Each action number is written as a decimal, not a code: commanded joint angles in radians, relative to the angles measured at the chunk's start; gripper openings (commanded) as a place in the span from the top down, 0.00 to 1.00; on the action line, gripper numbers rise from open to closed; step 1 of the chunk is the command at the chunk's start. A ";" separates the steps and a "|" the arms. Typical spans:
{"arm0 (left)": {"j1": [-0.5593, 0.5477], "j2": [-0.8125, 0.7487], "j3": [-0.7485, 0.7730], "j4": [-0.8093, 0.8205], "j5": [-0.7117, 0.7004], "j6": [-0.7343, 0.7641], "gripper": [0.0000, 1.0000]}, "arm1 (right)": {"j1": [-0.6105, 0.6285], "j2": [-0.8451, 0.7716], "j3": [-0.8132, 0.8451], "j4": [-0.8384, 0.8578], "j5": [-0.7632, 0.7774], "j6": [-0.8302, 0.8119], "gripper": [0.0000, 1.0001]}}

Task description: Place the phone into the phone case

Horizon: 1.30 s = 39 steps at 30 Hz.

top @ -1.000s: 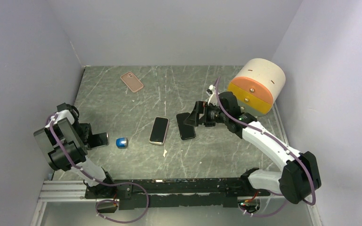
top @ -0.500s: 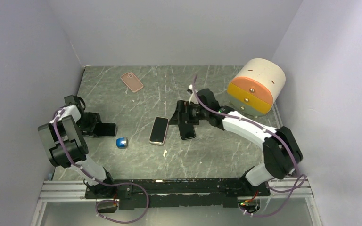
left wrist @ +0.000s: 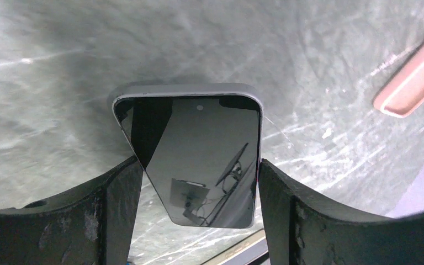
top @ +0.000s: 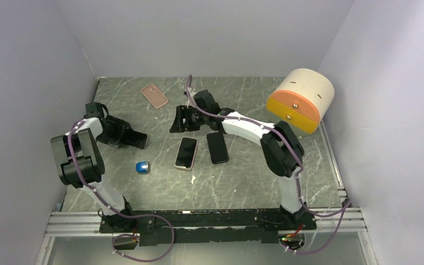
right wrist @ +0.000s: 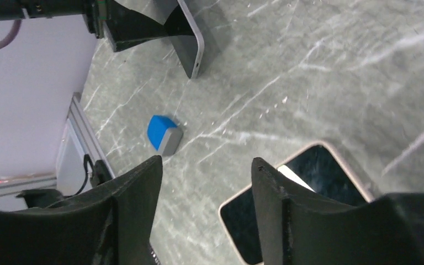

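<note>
**Left gripper grips a phone; right gripper open over the table**

The left gripper (left wrist: 199,182) is clamped on the long sides of a phone (left wrist: 196,132), dark screen facing the wrist camera. The phone's free end is low over the table (top: 243,176); whether it touches cannot be told. The left arm is folded, elbow raised, wrist turned toward the table's middle. The pink phone case (top: 154,95) lies flat near the far edge, apart from both grippers.

The right gripper (right wrist: 205,165) has its fingers spread with nothing between them. Its arm is stretched far leftward beyond a cream-rimmed phone (top: 186,152) and a black phone (top: 217,147). A blue block (top: 143,167) sits near the left arm.
</note>
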<state>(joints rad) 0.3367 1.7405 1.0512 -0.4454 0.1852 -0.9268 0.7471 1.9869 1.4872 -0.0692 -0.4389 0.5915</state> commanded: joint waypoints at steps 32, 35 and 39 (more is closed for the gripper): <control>-0.134 0.014 -0.054 0.159 0.201 0.103 0.44 | 0.072 0.474 0.492 0.007 -0.056 -0.001 0.57; -0.134 0.014 -0.049 0.162 0.217 0.124 0.44 | 0.072 0.477 0.481 0.035 -0.077 0.003 0.59; -0.133 0.010 -0.047 0.161 0.218 0.136 0.43 | 0.071 0.483 0.473 0.061 -0.093 0.023 0.74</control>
<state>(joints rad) 0.2096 1.7542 1.0134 -0.2985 0.3702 -0.8249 0.8162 2.4733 1.9320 -0.0853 -0.5014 0.5972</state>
